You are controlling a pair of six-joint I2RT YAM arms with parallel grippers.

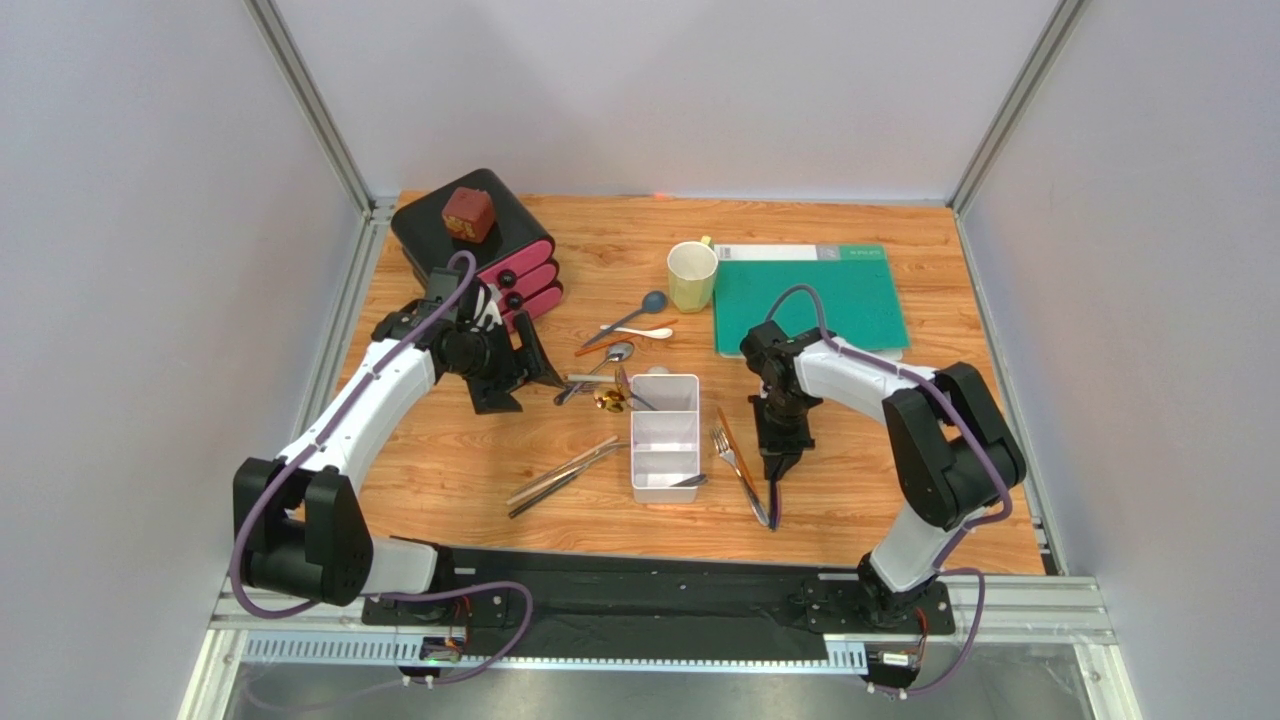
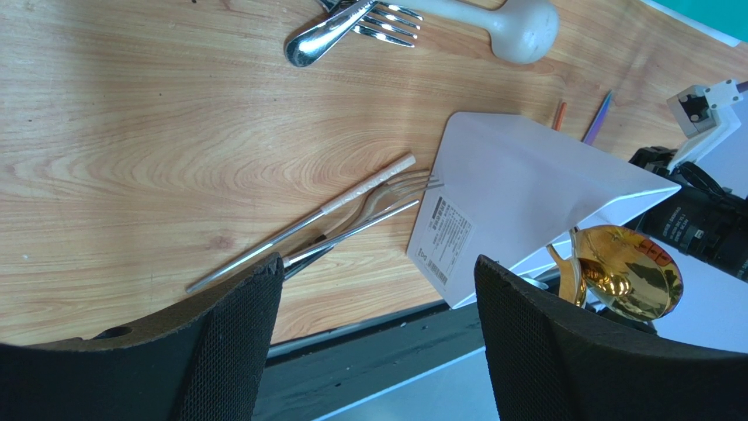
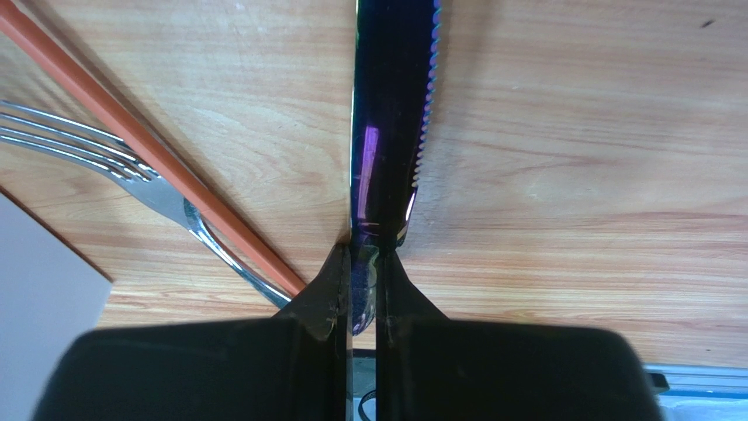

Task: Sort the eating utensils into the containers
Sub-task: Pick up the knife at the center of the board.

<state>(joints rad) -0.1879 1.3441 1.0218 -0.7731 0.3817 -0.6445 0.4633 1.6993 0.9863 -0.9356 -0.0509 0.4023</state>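
Knife lies on counter right of tray, right hand pinched shut on it; recommend lifting straight and level, clear of adjacent fork and stick; left hand gapes wide, empty.

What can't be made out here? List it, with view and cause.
- Iridescent purple serrated knife, right wrist view: far end cut by top edge; near end partly hidden by shut right gripper.
- White plastic divided tray, left wrist view: inside hidden by its own wall.
- Heaped silver and gold utensils, top view: too small to tell apart.
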